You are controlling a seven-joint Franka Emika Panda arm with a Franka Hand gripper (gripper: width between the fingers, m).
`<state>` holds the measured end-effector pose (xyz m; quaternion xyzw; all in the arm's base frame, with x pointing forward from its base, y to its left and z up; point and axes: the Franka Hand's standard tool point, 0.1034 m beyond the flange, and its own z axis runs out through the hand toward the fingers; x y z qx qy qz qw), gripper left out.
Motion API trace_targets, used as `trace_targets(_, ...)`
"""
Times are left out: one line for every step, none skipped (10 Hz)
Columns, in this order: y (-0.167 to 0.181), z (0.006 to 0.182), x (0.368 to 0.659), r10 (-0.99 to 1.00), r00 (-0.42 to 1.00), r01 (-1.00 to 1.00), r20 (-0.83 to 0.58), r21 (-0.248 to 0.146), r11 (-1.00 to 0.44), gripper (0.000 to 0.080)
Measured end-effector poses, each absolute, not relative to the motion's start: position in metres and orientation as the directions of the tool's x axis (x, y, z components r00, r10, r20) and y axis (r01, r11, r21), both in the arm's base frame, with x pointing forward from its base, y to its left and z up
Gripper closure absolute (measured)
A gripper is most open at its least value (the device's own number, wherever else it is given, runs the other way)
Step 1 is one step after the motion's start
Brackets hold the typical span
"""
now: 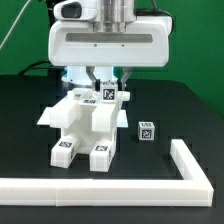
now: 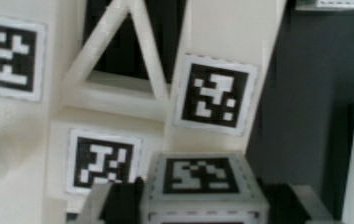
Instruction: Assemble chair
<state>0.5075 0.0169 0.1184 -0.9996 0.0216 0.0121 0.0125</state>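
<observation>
The partly joined chair [image 1: 85, 122] stands mid-table, white and blocky, with two tagged feet toward the front. My gripper [image 1: 107, 92] hangs right over its upper part, shut on a short square post [image 1: 108, 94] with a tag on its end. In the wrist view that tagged post [image 2: 195, 180] sits between my two dark fingers [image 2: 121, 200], which press on its sides. Beyond it are the chair's X-braced panel [image 2: 121, 50] and a tagged upright [image 2: 215, 95]. What lies under the post is hidden.
A small loose tagged white block [image 1: 146, 129] sits on the black table at the exterior view's right of the chair. The long white L-shaped rail [image 1: 100, 186] runs along the front and turns up at the right [image 1: 190, 158].
</observation>
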Motion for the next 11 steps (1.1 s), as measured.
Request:
trace_targets(0.0171, 0.1184, 0.5075, -0.077, 0.997, -0.078, -0.025, -0.024, -0.997, 0.0515)
trace_targets(0.0178, 0.1183, 0.5074, -0.163, 0.986, -0.163, -0.028, -0.024, -0.986, 0.0515)
trace_targets(0.0186, 0.1184, 0.5075, -0.240, 0.970, -0.241, -0.030, -0.027, -0.970, 0.0515)
trace_targets(0.0188, 0.1183, 0.5074, -0.308, 0.951, -0.309, -0.032, -0.026, -0.951, 0.0515)
trace_targets(0.0193, 0.1181, 0.5082, -0.446, 0.894, -0.447, -0.040, -0.030, -0.894, 0.0515)
trace_targets(0.0200, 0.1180, 0.5086, -0.553, 0.832, -0.555, -0.046, -0.035, -0.831, 0.0515)
trace_targets(0.0208, 0.1179, 0.5093, -0.668, 0.742, -0.670, -0.055, -0.045, -0.741, 0.0515)
trace_targets(0.0220, 0.1179, 0.5104, -0.733, 0.678, -0.735, -0.054, -0.048, -0.677, 0.0515)
trace_targets(0.0224, 0.1179, 0.5104, -0.761, 0.646, -0.763, -0.057, -0.046, -0.645, 0.0515)
trace_targets(0.0227, 0.1178, 0.5103, -0.772, 0.633, -0.774, -0.058, -0.046, -0.632, 0.0501)
trace_targets(0.0227, 0.1178, 0.5103, -0.766, 0.641, -0.768, -0.058, -0.047, -0.639, 0.0501)
